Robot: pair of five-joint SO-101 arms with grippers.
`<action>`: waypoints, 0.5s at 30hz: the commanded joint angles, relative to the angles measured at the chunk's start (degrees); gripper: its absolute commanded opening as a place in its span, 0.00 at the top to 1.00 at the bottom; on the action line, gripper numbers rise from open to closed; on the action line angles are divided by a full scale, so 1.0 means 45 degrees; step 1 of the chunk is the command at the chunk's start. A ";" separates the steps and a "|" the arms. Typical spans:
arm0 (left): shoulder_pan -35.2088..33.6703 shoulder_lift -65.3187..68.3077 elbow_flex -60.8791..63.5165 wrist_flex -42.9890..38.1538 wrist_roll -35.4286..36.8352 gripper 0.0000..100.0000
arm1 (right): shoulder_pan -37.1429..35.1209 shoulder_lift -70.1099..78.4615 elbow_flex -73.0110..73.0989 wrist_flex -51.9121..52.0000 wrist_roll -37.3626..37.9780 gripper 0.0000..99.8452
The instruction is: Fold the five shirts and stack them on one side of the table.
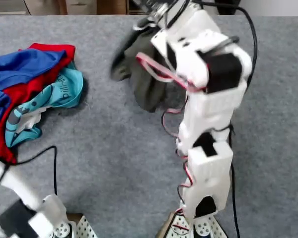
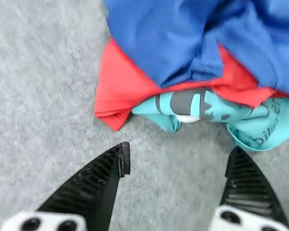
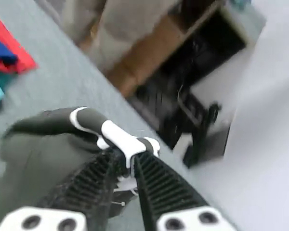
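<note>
Evidently the dark olive shirt (image 1: 144, 82) hangs bunched in the upper centre of the high view. The right gripper (image 3: 130, 161) has its fingers closed on a white-trimmed edge of it, probably holding it up so the cloth falls loose and can be spread flat for folding. At the left edge, the blue shirt (image 1: 20, 67), red shirt (image 1: 52, 52) and teal shirt (image 1: 64, 89) lie heaped, unfolded, on the grey table (image 1: 114, 163). The left gripper (image 2: 179, 159) hangs just short of them, jaws spread wide and empty, seemingly ready for a pick. The heap hides how many garments it holds, the blue one runs off the frame, and the white arm covers part of the raised shirt.
</note>
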 commanded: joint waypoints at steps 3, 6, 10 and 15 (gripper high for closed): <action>0.0059 -0.2256 0.3145 -0.1836 -0.0078 0.68 | -0.0322 -0.0752 -0.0322 0.0215 0.0137 1.00; 0.0137 -0.3546 0.4298 -0.1973 -0.0078 0.68 | 0.0029 -0.0479 0.0576 0.0215 0.0137 1.00; 0.0176 -0.5226 0.5861 -0.2129 -0.0078 0.68 | 0.0420 -0.0322 0.2882 0.0215 0.0137 1.00; 0.0098 -0.6496 0.8244 -0.4044 -0.0098 0.68 | 0.0928 -0.0420 0.7121 0.0156 0.0176 1.00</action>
